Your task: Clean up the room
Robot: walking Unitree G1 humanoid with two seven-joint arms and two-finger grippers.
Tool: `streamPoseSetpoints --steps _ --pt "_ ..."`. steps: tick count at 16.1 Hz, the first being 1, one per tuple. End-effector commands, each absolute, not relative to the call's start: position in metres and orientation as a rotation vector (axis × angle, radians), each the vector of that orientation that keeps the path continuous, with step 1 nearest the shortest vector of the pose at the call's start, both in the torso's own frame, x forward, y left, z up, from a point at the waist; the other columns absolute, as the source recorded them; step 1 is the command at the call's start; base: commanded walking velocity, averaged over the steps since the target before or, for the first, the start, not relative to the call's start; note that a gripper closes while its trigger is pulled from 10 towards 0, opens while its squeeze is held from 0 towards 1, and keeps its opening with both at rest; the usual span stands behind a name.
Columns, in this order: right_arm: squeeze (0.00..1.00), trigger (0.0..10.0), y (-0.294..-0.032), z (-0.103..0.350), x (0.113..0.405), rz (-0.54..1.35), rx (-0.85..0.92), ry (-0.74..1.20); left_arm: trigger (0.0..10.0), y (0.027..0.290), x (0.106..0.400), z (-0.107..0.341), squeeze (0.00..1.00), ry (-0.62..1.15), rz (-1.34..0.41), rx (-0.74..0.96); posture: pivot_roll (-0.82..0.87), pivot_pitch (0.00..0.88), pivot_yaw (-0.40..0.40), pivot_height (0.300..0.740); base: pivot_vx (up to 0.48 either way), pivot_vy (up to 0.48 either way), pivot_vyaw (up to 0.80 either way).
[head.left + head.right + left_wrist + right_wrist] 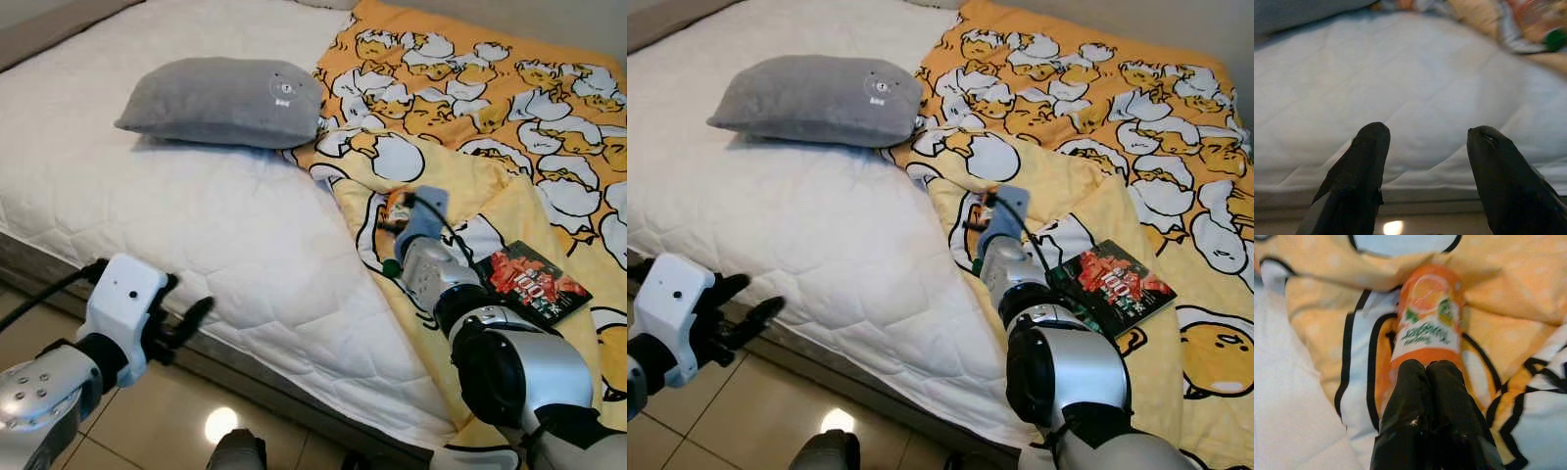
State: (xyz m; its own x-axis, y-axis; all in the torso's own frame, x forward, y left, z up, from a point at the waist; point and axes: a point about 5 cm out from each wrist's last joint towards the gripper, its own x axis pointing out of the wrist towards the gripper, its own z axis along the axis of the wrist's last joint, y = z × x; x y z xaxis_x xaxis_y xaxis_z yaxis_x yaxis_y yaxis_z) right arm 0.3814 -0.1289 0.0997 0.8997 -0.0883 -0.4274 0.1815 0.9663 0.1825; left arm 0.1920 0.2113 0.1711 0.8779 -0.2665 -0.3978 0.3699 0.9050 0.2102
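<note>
A bed point(196, 235) with a white quilted mattress takes up most of the scene. An orange blanket point(490, 108) printed with cartoon eggs covers its right side. Its rumpled near edge is folded over onto the white.

A grey pillow point(223, 101) lies on the far left part of the mattress, its right end touching the blanket's fold.

The right gripper point(1431, 369) reaches over the blanket near the fold. Its two black fingers are pressed together, tip to tip, with nothing between them. The tips rest on or just above an orange bottle point(1427, 323) that lies on its side on the blanket; whether they touch it I cannot tell. The bottle has a white label with green lettering. A fold of blanket lies against its far end. From the head, the bottle point(397, 204) is mostly hidden behind the wrist.

A book point(534, 284) with a dark red cover lies flat on the blanket to the right of the right arm, near the bed's near edge.

The left gripper point(186, 328) hangs at the near left, in front of the mattress edge and over the tiled floor point(176, 421). Its fingers point(1359, 166) are spread wide and hold nothing, pointing at the side of the mattress.
</note>
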Motion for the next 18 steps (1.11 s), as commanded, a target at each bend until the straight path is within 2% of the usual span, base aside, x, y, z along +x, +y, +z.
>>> streamPoseSetpoints --steps 1,4,7,11,12,13,14,15,16,18 --pt "0.0 0.0 -0.128 0.109 0.386 -0.151 0.259 0.392 10.0 0.212 0.193 0.17 0.0 0.364 -0.325 0.306 0.32 0.0 -0.059 0.74 0.0 0.0 0.0" --pt "0.0 0.0 -0.125 0.118 0.388 -0.088 0.292 0.283 10.0 0.215 0.209 0.153 0.0 0.351 -0.27 0.257 0.15 0.0 -0.024 0.74 0.0 0.0 0.0" --pt "0.0 0.0 -0.127 0.122 0.388 -0.061 0.274 0.219 10.0 0.21 0.218 0.145 0.0 0.331 -0.253 0.241 0.11 0.0 -0.01 0.74 0.0 0.0 0.0" --pt "0.0 0.0 -0.152 0.15 0.379 -0.085 0.429 -0.121 10.0 0.195 0.248 0.133 0.0 0.237 -0.207 0.211 0.03 0.0 0.012 0.74 0.0 0.0 0.0" --pt "0.0 4.2 -0.157 0.164 0.364 -0.068 0.407 -0.244 10.0 0.188 0.253 0.133 0.0 0.203 -0.214 0.199 0.01 0.0 0.02 0.74 0.0 0.0 0.0" --pt "0.0 3.7 -0.157 0.169 0.35 -0.045 0.378 -0.292 10.0 0.182 0.255 0.133 0.0 0.185 -0.222 0.19 0.0 0.0 0.026 0.74 0.0 0.0 0.0" --pt "0.0 3.7 -0.156 0.168 0.345 -0.034 0.362 -0.297 10.0 0.18 0.255 0.132 0.0 0.183 -0.225 0.188 0.0 0.0 0.028 0.74 0.0 0.0 0.0" --pt "0.0 4.7 -0.154 0.158 0.332 -0.037 0.34 -0.267 10.0 0.176 0.257 0.128 0.0 0.179 -0.232 0.203 -0.02 0.0 0.034 0.74 0.0 0.0 0.0" --pt "0.0 10.0 -0.154 0.144 0.322 -0.068 0.316 -0.21 10.0 0.173 0.26 0.126 0.0 0.174 -0.233 0.211 -0.02 0.0 0.032 0.74 0.0 0.0 0.0" --pt "0.0 10.0 -0.155 0.128 0.307 -0.082 0.284 -0.117 10.0 0.172 0.261 0.123 0.0 0.165 -0.232 0.225 -0.01 0.0 0.025 0.74 0.0 0.0 0.0"
